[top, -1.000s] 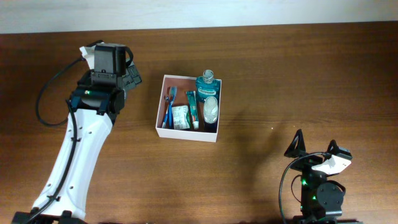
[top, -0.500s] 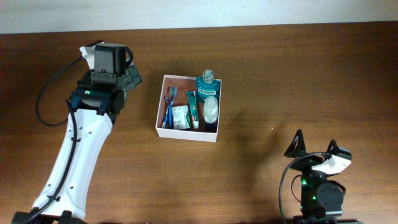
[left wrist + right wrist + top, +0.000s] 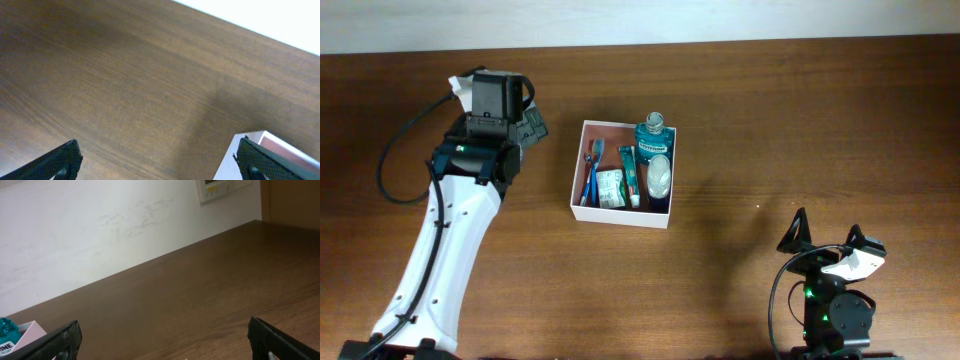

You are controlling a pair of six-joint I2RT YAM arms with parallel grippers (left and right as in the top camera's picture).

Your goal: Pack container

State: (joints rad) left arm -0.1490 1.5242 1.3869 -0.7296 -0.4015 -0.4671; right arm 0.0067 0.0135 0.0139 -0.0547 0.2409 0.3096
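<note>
desk [image 3: 770, 120] of dark brown wood seen from above, with a robot arm at each side. the container [image 3: 620, 216], a square shallow box with thin white walls, sits near the middle of the desk, well apart from the right arm and nearer the left one. inside it lie blue toothbrushes [image 3: 590, 175] along the left wall, a small white packet [image 3: 610, 188], a green toothpaste tube [image 3: 631, 176], a white oval item [image 3: 661, 175] too small to identify, and a teal mouthwash bottle [image 3: 653, 135] at the far right corner.

the left pincer [image 3: 160, 164] hovers over bare wood to the left of the box, its two dark fingers spread wide and holding nothing. one white corner of the box shows at the edge of its wrist view. the right pincer [image 3: 167, 342] sits low at the near right of the desk, also spread wide and empty, facing a white wall [image 3: 100, 230].

no loose toiletry shows outside the box in any view, so the packing looks finished or nearly so. if an item waits out of sight, the next move calls for fetching it and lowering it into the bare pinkish patch at the far left corner of the box. the bottle and the thin walls are what a descending arm could knock. a black cable [image 3: 395, 165] loops beside the left arm.
</note>
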